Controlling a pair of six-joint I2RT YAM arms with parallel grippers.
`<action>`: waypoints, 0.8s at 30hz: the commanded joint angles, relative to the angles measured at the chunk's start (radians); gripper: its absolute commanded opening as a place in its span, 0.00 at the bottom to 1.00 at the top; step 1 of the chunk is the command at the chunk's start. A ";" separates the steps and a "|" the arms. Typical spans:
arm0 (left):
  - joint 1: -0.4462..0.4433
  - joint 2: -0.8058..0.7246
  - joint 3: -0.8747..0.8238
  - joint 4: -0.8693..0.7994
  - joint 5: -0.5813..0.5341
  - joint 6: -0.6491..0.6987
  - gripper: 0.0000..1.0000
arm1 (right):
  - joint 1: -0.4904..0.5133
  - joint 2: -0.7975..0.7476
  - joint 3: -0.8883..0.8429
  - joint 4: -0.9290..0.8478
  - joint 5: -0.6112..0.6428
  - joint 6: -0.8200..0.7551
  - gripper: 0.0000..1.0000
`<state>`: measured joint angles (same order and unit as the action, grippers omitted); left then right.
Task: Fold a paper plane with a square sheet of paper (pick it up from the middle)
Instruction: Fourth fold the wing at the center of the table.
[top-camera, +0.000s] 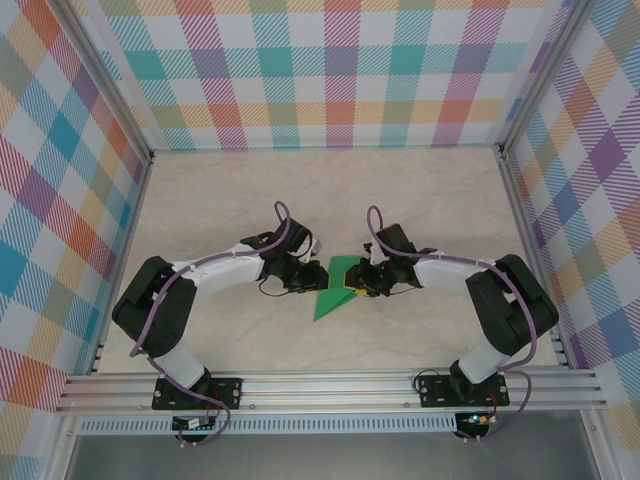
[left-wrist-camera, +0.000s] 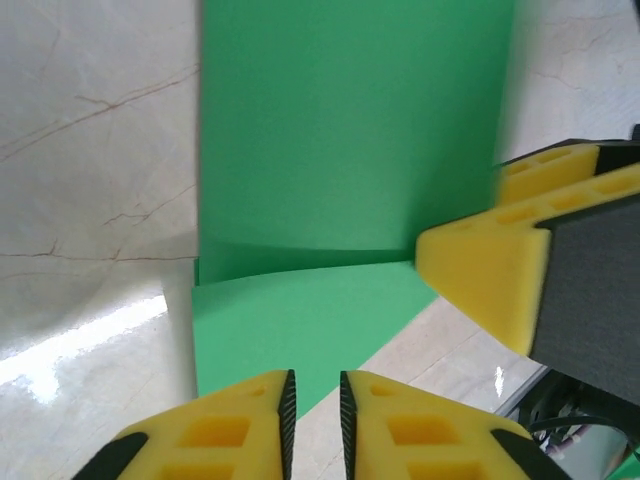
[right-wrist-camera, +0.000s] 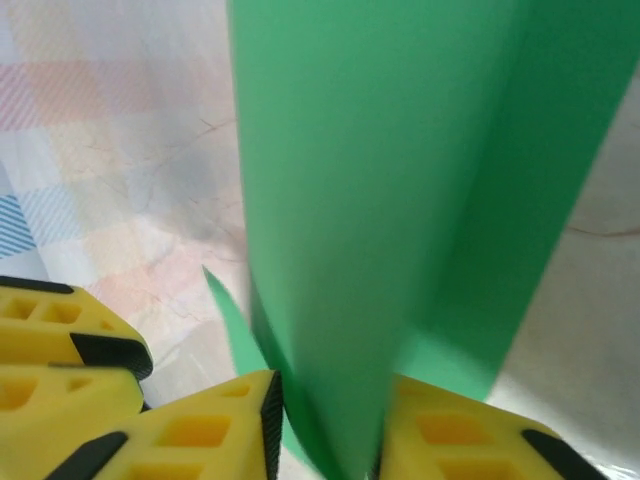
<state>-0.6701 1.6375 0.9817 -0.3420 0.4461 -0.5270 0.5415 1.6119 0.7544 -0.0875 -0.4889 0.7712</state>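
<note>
The square sheet of paper (top-camera: 333, 287), bright green, lies folded into a pointed wedge on the table between the two arms. My left gripper (top-camera: 308, 275) is at its left edge. In the left wrist view the left gripper (left-wrist-camera: 315, 385) has its jaws a little apart and empty, just short of the paper (left-wrist-camera: 350, 150), whose near flap lies flat. My right gripper (top-camera: 362, 283) is at the right edge. In the right wrist view a raised flap of paper (right-wrist-camera: 340, 200) stands between the parted jaws of the right gripper (right-wrist-camera: 330, 395).
The marble-patterned table (top-camera: 250, 190) is ringed by checked walls and an aluminium frame (top-camera: 330, 385) along the near edge. A right finger (left-wrist-camera: 480, 270) shows at the right of the left wrist view. The left fingers (right-wrist-camera: 60, 340) show at the left of the right wrist view.
</note>
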 joint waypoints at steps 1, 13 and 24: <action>-0.035 -0.089 -0.030 -0.016 -0.082 0.012 0.26 | 0.006 0.015 0.042 0.017 -0.042 -0.025 0.23; -0.235 -0.133 -0.062 -0.048 -0.392 0.034 0.46 | 0.006 0.028 0.092 -0.060 -0.029 -0.040 0.22; -0.368 -0.031 -0.033 -0.053 -0.634 0.023 0.51 | 0.006 0.030 0.112 -0.088 -0.030 -0.029 0.23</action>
<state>-1.0107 1.5833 0.9367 -0.3683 -0.0906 -0.5045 0.5434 1.6291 0.8337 -0.1501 -0.5064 0.7483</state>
